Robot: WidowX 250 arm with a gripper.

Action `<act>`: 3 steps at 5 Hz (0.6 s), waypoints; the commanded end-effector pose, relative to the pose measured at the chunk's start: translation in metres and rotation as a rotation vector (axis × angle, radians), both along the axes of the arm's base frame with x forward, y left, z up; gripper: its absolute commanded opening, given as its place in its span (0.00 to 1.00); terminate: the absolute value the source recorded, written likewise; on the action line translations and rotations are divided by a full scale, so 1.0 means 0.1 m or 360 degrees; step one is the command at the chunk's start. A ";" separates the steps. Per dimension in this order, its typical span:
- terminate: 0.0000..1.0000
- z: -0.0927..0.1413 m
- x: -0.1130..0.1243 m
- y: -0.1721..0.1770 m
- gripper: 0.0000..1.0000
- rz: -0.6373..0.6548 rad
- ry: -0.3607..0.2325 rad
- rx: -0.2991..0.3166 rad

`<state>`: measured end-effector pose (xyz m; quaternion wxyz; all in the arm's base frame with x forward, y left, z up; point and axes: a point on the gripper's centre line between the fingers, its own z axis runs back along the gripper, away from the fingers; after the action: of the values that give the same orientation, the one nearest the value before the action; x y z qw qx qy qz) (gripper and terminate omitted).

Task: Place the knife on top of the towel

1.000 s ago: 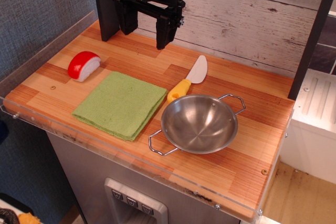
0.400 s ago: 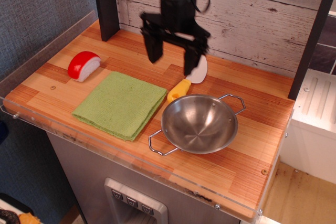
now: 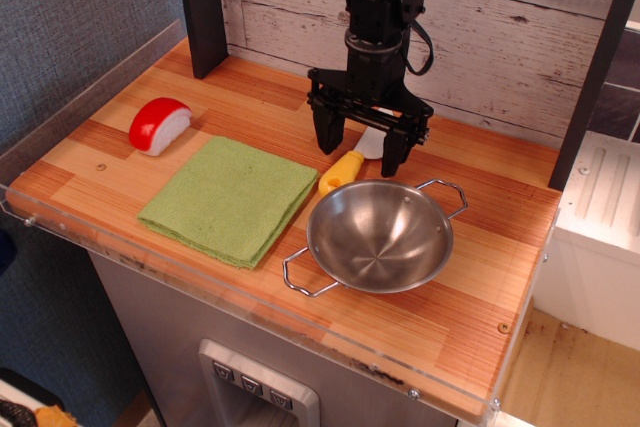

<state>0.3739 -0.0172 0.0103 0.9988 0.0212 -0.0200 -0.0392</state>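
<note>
The knife (image 3: 345,169) lies on the wooden counter between the towel and the steel bowl; its yellow handle points front-left and its white blade (image 3: 372,143) is mostly hidden behind my gripper. The towel (image 3: 229,198) is a folded light green square, flat on the counter to the knife's left. My gripper (image 3: 359,151) is open and hangs low over the knife, one finger on each side of it where blade meets handle. It holds nothing.
A steel bowl (image 3: 380,235) with two wire handles sits right in front of the knife. A red and white toy piece (image 3: 159,125) lies at the left. A dark post (image 3: 202,9) stands at the back left, and a plank wall (image 3: 480,27) runs behind.
My gripper has come from the back left, moved right and forward, and dropped down until its open fingers straddle the knife. Knife, towel and bowl have not moved.
</note>
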 end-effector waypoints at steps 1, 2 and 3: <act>0.00 -0.04 0.06 -0.03 0.00 -0.0030 -0.0008 0.0015; 0.00 0.00 0.06 -0.07 0.00 -0.0097 0.0004 0.0036; 0.00 0.02 0.07 -0.10 0.00 -0.0106 -0.0014 0.0033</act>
<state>0.3799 -0.0249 0.0073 0.9972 0.0298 -0.0159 -0.0667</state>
